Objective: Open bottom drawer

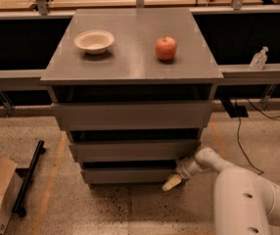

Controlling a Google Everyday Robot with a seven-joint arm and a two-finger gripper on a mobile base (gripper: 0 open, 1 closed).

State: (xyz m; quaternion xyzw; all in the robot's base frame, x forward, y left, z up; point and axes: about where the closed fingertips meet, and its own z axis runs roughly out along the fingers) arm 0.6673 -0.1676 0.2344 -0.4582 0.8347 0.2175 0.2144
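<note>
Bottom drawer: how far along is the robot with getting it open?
Done: the gripper is down at the right end of the bottom drawer, against its front. In hand: getting a hold there, though I cannot tell whether it has one. Left: the whole pull, since the drawer looks shut and none of its inside shows.
</note>
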